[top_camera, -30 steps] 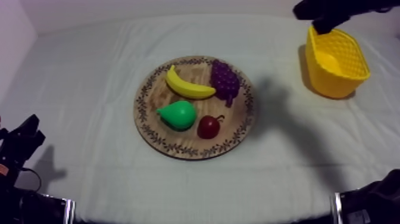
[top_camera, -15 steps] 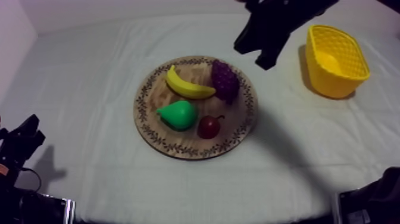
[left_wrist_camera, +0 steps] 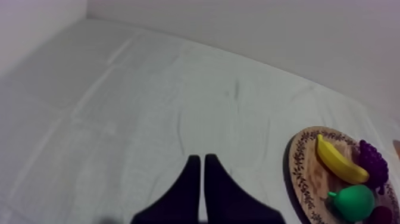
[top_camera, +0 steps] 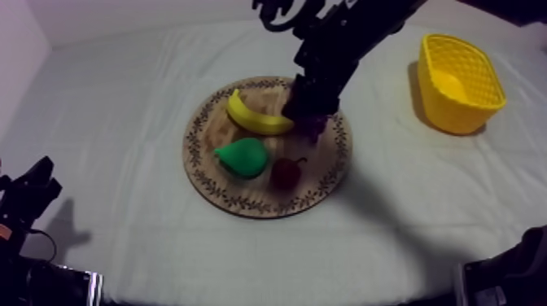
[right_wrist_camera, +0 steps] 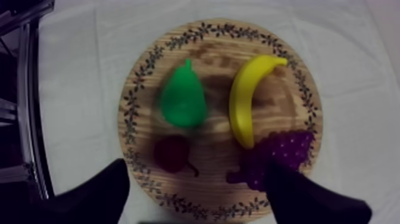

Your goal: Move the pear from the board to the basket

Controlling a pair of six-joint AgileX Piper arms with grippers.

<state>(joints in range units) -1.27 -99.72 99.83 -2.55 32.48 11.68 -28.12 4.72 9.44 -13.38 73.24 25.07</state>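
The green pear point(top_camera: 242, 156) lies on the round wooden board point(top_camera: 213, 134), left of the small red fruit point(top_camera: 285, 172) and in front of the banana point(top_camera: 256, 118). My right gripper point(top_camera: 309, 114) hangs over the board's far right part and covers most of the grapes point(top_camera: 316, 128). In the right wrist view its fingers point(right_wrist_camera: 89, 196) stand wide apart, open, with nothing between them, above the pear point(right_wrist_camera: 183, 98), red fruit point(right_wrist_camera: 172, 152) and grapes point(right_wrist_camera: 277, 156). My left gripper point(left_wrist_camera: 199, 179) is shut, a narrow wedge over bare cloth, low at the table's left point(top_camera: 28, 195).
The yellow basket point(top_camera: 458, 81) stands at the far right of the table, apart from the board. The banana point(right_wrist_camera: 247, 98) lies right of the pear in the right wrist view. Open cloth lies around the board point(left_wrist_camera: 303, 173) on all sides.
My right arm has swung from beside the basket at the upper right leftwards and down over the board, above the grapes. The left arm and the fruit have not moved.
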